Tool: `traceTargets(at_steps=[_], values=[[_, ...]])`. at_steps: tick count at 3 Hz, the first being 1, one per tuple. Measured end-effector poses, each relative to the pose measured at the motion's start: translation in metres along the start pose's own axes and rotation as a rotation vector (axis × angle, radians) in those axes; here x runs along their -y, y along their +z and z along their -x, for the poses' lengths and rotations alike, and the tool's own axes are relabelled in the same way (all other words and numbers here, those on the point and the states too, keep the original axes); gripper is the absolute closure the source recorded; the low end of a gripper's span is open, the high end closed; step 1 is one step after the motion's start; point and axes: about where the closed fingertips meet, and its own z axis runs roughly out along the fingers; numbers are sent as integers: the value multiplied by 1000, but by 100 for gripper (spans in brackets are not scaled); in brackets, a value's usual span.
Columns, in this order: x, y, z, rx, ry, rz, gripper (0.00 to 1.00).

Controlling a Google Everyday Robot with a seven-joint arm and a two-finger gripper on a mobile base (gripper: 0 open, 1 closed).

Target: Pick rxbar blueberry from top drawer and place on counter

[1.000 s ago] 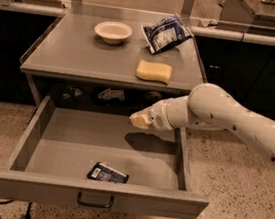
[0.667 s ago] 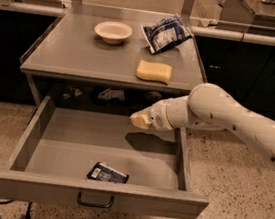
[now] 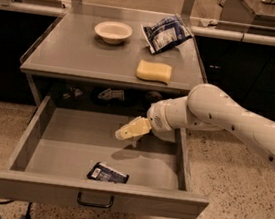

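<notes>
On my screen the arm point(image 3: 237, 119) comes in from the right edge of the frame, a thick white sleeve sloping up toward the middle and bending at a rounded joint just below the front right corner of the counter point(image 3: 84, 54); from that joint the wrist turns left and slightly downward. The gripper point(image 3: 123, 132) sits at the end of it, tan-coloured, pointing toward the lower left; it hangs over the middle of the open drawer point(image 3: 72, 143), clear of the floor of the drawer, with its shadow lying on the grey metal just beneath it. Whether it is set wide or narrow I cannot tell from this angle; I see nothing held in it.

The snack bar point(image 3: 108, 174), dark blue with a pale label, lies flat on the drawer floor near the front wall, a little right of the handle point(image 3: 95, 200); it is below and slightly left of the gripper in the frame, apart from it and not touched. The drawer is pulled fully out toward the bottom of the frame.

On the counter above, a white bowl point(image 3: 113, 31) stands at upper left centre; a crinkled blue-and-white bag point(image 3: 165, 33) lies to its right; a yellow sponge point(image 3: 154, 71) rests nearer the front edge, below the bag.
</notes>
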Motion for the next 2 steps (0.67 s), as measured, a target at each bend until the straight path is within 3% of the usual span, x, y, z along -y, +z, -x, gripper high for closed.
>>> traceTargets(at_steps=[1, 2], values=[[-11, -2, -4, -10, -5, -3, 0], [-33, -8, -12, -38, -39, -67, 0]])
